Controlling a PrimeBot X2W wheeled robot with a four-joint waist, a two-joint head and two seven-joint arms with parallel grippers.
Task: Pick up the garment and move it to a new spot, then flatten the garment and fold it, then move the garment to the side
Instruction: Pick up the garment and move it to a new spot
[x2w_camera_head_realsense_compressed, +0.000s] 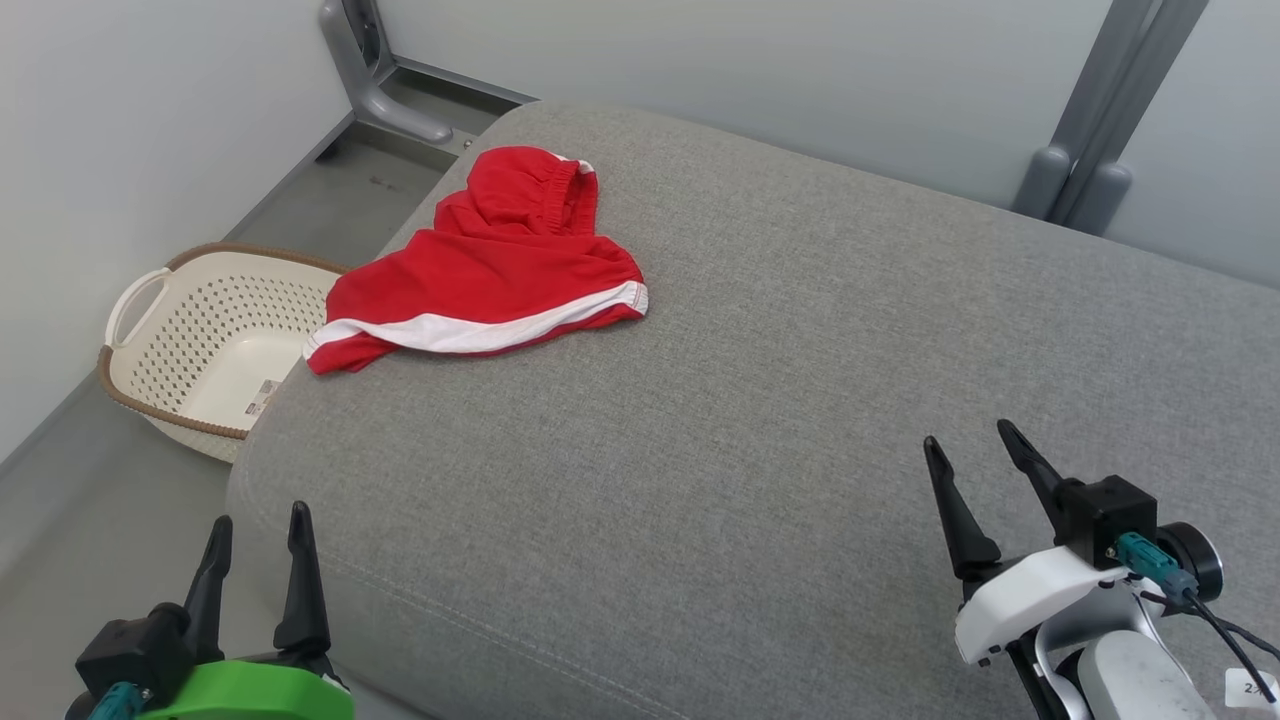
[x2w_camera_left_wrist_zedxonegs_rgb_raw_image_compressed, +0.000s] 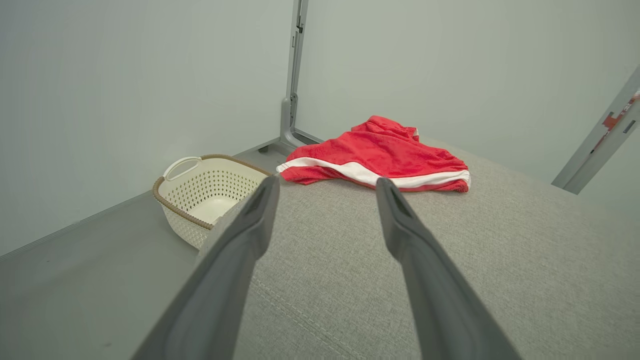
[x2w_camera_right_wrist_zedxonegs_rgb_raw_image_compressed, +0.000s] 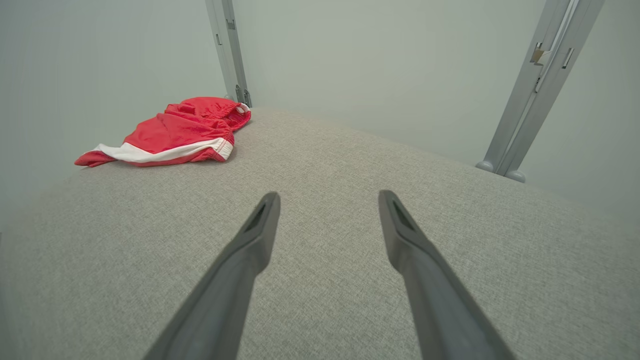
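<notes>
The garment (x2w_camera_head_realsense_compressed: 490, 265) is a pair of red shorts with a white stripe, lying crumpled at the far left corner of the grey cushioned surface (x2w_camera_head_realsense_compressed: 750, 400). It also shows ahead in the left wrist view as the garment (x2w_camera_left_wrist_zedxonegs_rgb_raw_image_compressed: 380, 157) and at upper left in the right wrist view as the garment (x2w_camera_right_wrist_zedxonegs_rgb_raw_image_compressed: 170, 132). My left gripper (x2w_camera_head_realsense_compressed: 258, 525) stands open at the lower left, off the cushion's near-left edge, well short of the shorts. My right gripper (x2w_camera_head_realsense_compressed: 968, 445) stands open at the lower right over bare cushion. Nothing is between either pair of fingers.
A cream perforated laundry basket (x2w_camera_head_realsense_compressed: 160, 335) with a brown rim sits on the floor left of the cushion, just below the shorts; the basket (x2w_camera_left_wrist_zedxonegs_rgb_raw_image_compressed: 172, 192) also shows in the left wrist view. Grey metal posts (x2w_camera_head_realsense_compressed: 1085, 150) stand against the pale walls behind.
</notes>
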